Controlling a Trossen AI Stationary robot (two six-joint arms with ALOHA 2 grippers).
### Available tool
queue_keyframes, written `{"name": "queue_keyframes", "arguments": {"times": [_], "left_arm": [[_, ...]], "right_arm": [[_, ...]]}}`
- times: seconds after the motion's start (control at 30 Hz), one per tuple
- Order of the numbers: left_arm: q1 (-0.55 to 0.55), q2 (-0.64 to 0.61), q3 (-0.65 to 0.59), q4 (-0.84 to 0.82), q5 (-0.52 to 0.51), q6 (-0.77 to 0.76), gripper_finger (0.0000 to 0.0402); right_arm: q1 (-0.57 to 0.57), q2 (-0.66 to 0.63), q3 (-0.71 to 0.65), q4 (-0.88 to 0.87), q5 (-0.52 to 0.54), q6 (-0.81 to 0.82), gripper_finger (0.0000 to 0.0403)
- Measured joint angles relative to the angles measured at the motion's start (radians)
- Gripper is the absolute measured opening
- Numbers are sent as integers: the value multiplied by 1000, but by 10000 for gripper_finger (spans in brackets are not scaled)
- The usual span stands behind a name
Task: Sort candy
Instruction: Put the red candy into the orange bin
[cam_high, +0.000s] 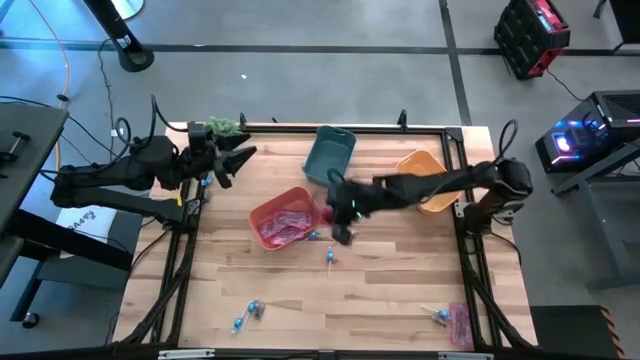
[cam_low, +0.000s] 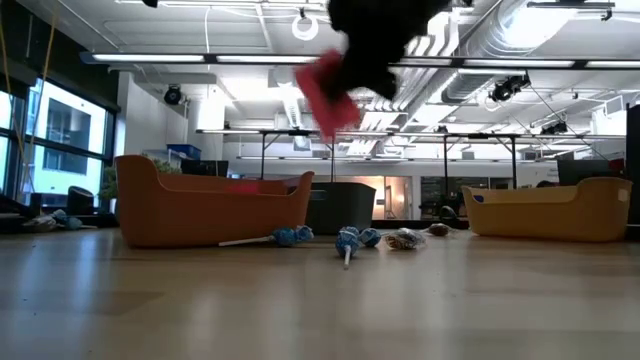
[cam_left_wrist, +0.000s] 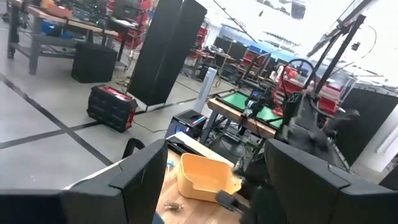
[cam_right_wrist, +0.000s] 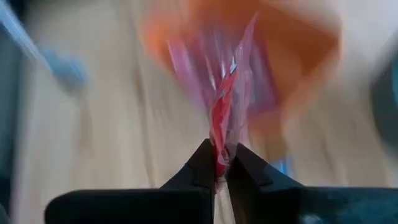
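My right gripper (cam_high: 336, 222) is shut on a flat pink wrapped packet (cam_right_wrist: 225, 106) and is raised off the table beside the red bin (cam_high: 283, 218). In the low view the packet (cam_low: 325, 95) shows high up, under the dark gripper (cam_low: 380, 40). More pink packets (cam_high: 288, 226) lie inside the red bin. Blue lollipops (cam_high: 330, 258) (cam_high: 250, 312) (cam_high: 440, 315) and one pink packet (cam_high: 460, 325) rest flat on the table. Small brownish pieces (cam_low: 405, 238) lie near the lollipops (cam_low: 355, 240). My left gripper (cam_high: 235, 160) waits open at the far left, holding nothing. My right gripper pinches one end of the pink packet (cam_right_wrist: 219, 163) between its two fingertips (cam_right_wrist: 202, 168). The fingers slant down from the table's right side. The packet sticks out past the fingers, crumpled at the pinch, and is lifted clear of the table.
A teal bin (cam_high: 330, 155) stands at the far middle and an orange bin (cam_high: 420, 178) at the far right, under my right arm. A green plant (cam_high: 225, 126) sits at the far left corner. Bare wood lies across the table's near half.
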Motion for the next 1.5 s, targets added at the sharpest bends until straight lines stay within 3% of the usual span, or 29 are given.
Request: {"name": "queue_keyframes", "arguments": {"times": [0.1, 0.23, 0.57, 0.67, 0.8, 0.93, 1.0, 1.13, 1.33, 1.5], "left_arm": [[0, -1, 0, 1, 0, -19, 264], [0, -1, 0, 1, -1, -47, 264], [0, -1, 0, 1, -4, -47, 264], [0, -1, 0, 1, -5, -53, 264], [0, -1, 0, 0, -5, -53, 264], [0, -1, 0, -2, -5, -47, 264], [0, -1, 0, -7, -4, -53, 264], [0, -1, 0, -7, -3, -54, 264], [0, -1, 0, -7, -2, -55, 264], [0, -1, 0, -7, -1, -55, 264]], "right_arm": [[-64, 19, 1, 224, -49, 29, 16], [-111, 61, 1, 329, -93, 105, 32], [-81, 97, 4, 447, -129, 128, 198], [-98, 84, 43, 276, -235, 104, 225], [-109, 59, 136, -148, -373, 73, 231], [-24, 44, 164, -586, -360, -26, 232], [38, 30, 127, -725, -330, -15, 232], [187, -1, -63, -767, -313, 195, 232], [418, -69, -366, -630, -535, 650, 232], [563, -138, -478, -468, -652, 996, 232]]}}
